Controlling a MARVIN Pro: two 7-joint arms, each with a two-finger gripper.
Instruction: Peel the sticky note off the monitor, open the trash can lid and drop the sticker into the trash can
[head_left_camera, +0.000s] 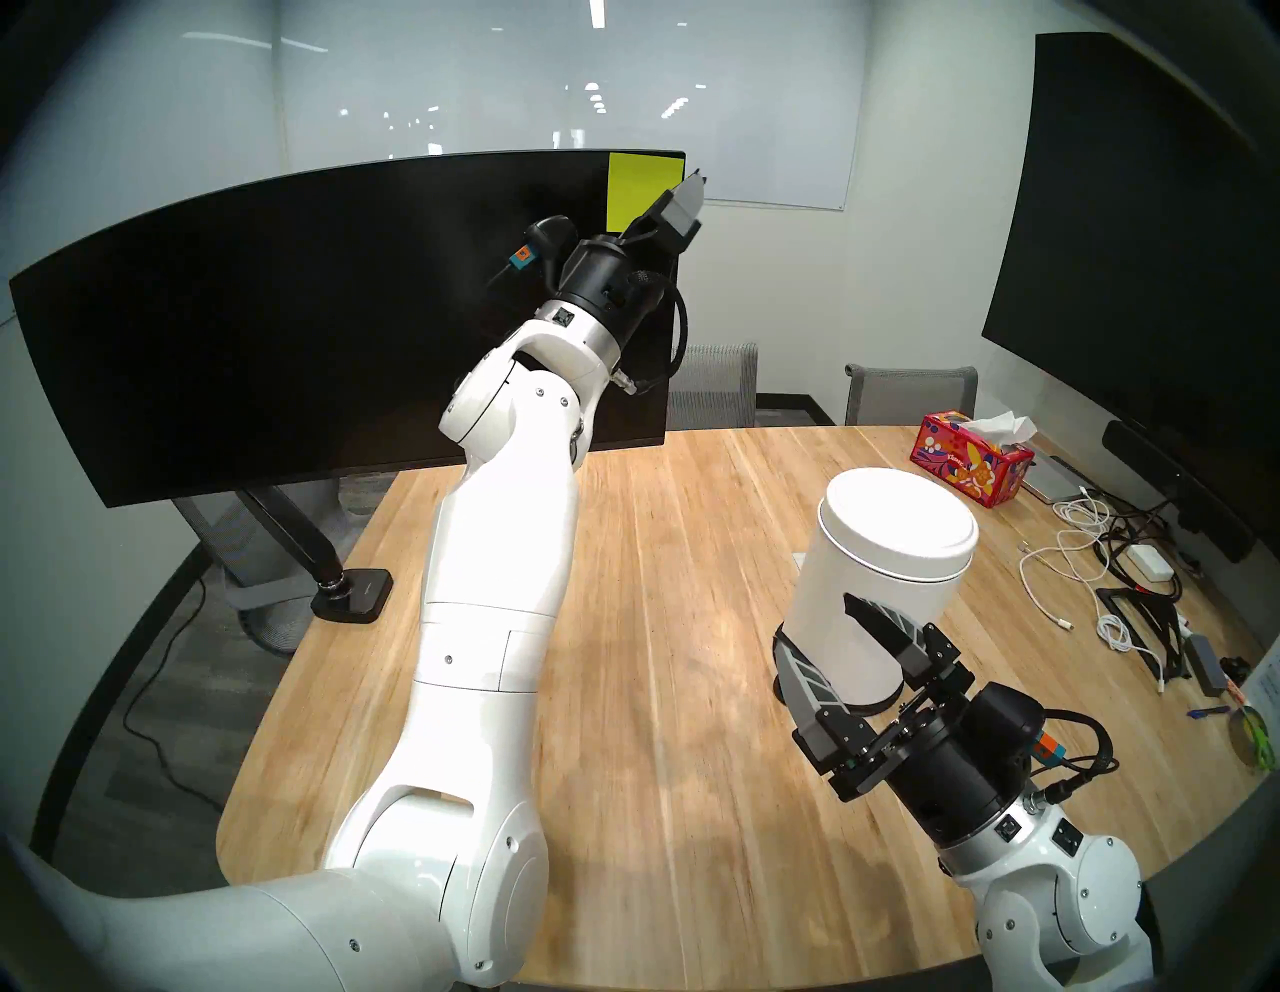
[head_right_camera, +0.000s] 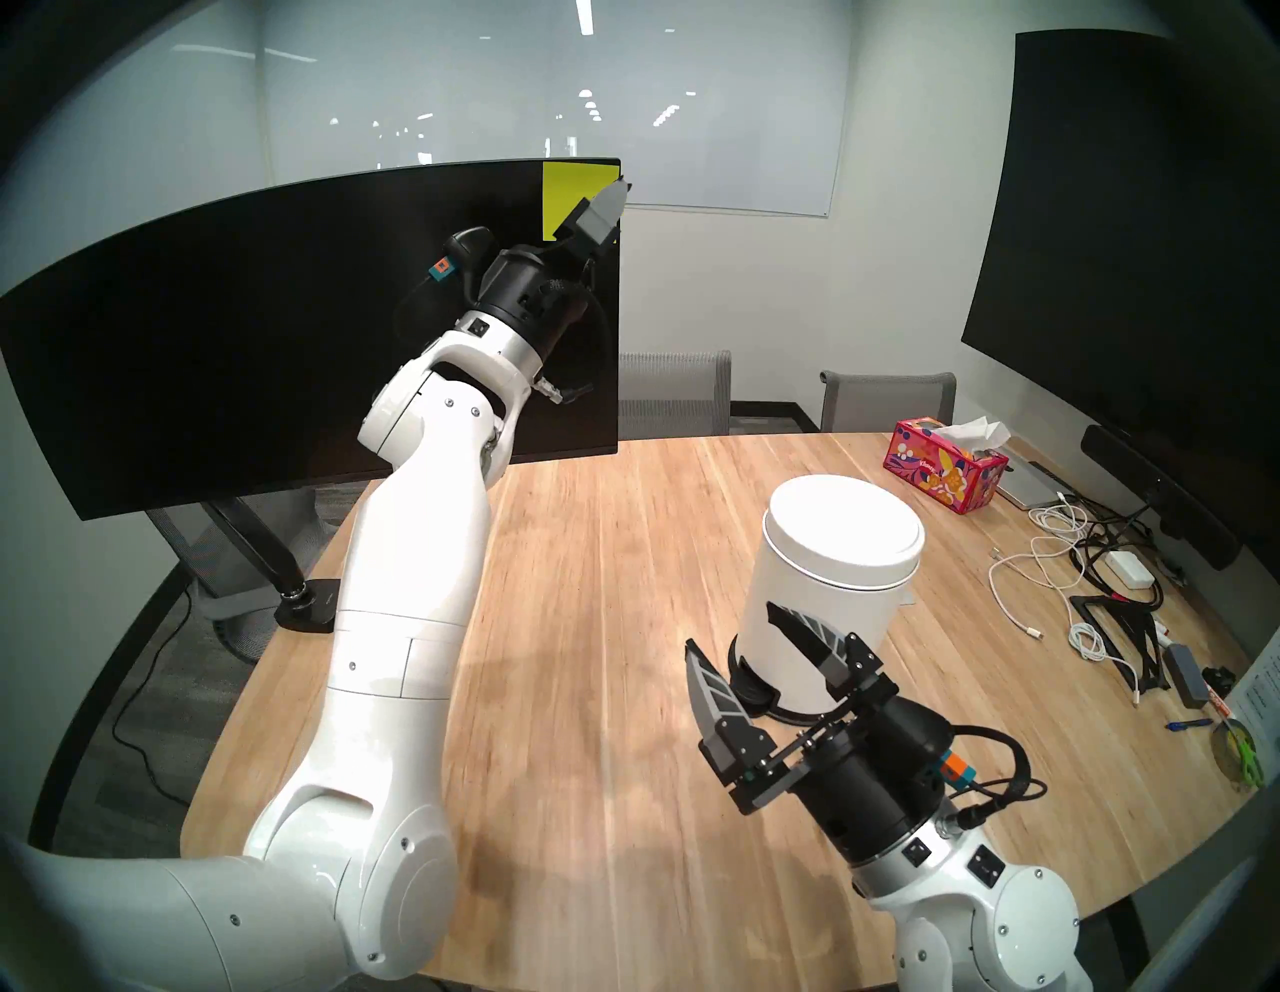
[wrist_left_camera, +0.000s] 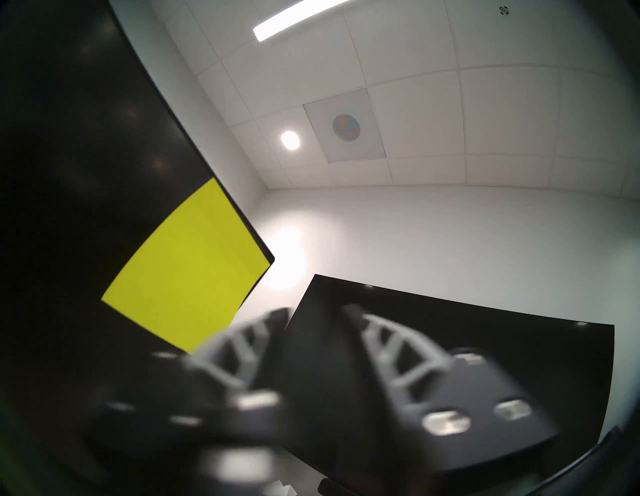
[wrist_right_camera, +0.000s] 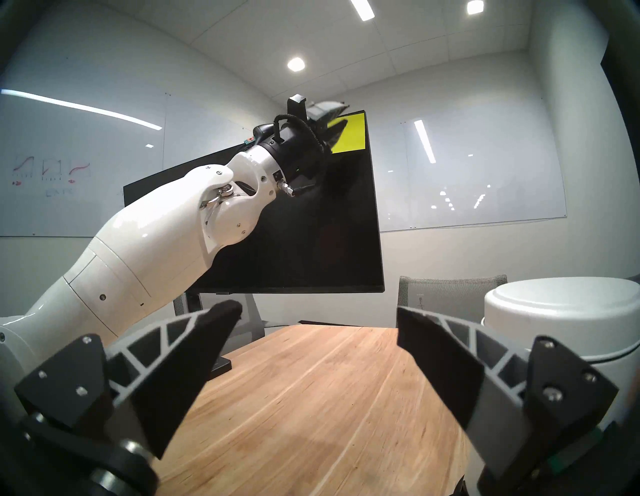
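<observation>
The yellow-green sticky note (head_left_camera: 637, 187) is stuck flat in the upper right corner of the monitor (head_left_camera: 277, 332). My left gripper (head_left_camera: 692, 187) is raised to that corner, at the note's right edge, jaws a little apart and empty. In the left wrist view the note (wrist_left_camera: 187, 270) lies just left of the blurred fingers (wrist_left_camera: 249, 339). The white trash can (head_left_camera: 831, 575) stands on the table with its lid (head_left_camera: 897, 516) shut. My right gripper (head_left_camera: 814, 616) is open and empty, about level with the can's lid, not touching it.
A red floral tissue box (head_left_camera: 973, 457) stands behind the can. Tangled cables and chargers (head_left_camera: 1108, 554) lie at the right. A bigger black screen (head_left_camera: 1143, 242) hangs on the right wall. The monitor's base (head_left_camera: 353, 592) clamps at the table's left edge. Grey chairs (head_left_camera: 713, 384) stand behind.
</observation>
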